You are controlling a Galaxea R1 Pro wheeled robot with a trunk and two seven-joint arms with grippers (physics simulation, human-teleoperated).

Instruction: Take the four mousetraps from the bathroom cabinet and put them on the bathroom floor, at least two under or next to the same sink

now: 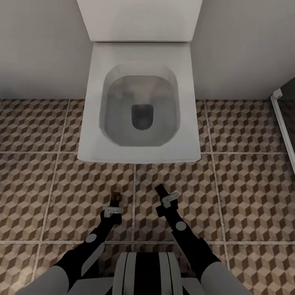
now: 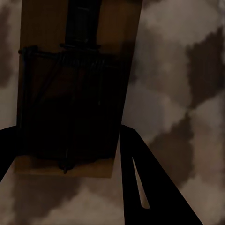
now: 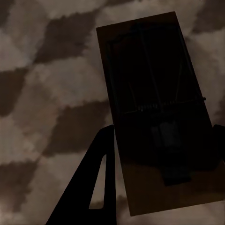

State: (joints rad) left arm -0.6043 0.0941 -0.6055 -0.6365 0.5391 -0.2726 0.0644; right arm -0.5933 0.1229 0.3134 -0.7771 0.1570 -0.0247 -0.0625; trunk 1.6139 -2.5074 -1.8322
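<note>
A: Where the head camera looks down, what lies before the toilet (image 1: 139, 102)?

B: The bathroom floor (image 1: 246, 180), and both arms reach toward the toilet's front edge. The left pincer (image 1: 116, 199) grasps a mousetrap (image 1: 116, 197); the right pincer (image 1: 162, 193) carries something dark.

A: And the left wrist?

B: The left mousetrap (image 2: 70, 89) sits clamped between dark fingers (image 2: 145, 183), above the tiles.

A: The right wrist?

B: A second mousetrap (image 3: 159, 112) is gripped likewise, finger (image 3: 96, 187) alongside.
</note>
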